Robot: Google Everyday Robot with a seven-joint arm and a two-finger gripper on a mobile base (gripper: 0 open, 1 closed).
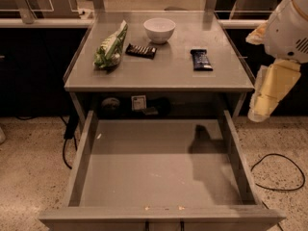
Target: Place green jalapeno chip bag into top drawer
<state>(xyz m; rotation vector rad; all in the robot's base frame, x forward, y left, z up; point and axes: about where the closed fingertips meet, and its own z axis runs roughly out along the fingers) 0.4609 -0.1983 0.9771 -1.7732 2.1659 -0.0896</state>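
Observation:
The green jalapeno chip bag [111,47] lies on the left part of the grey table top [168,73], its length running front to back. The top drawer [159,167] is pulled fully open below the table and has nothing in it. My gripper [263,102] hangs at the right edge of the view, beside the table's right front corner and above the floor. It is far from the bag and holds nothing that I can see.
A white bowl [159,30] stands at the back middle of the table. A dark candy bar [141,50] lies right of the bag, and another [201,59] lies right of centre. A black cable [279,172] lies on the floor at the right.

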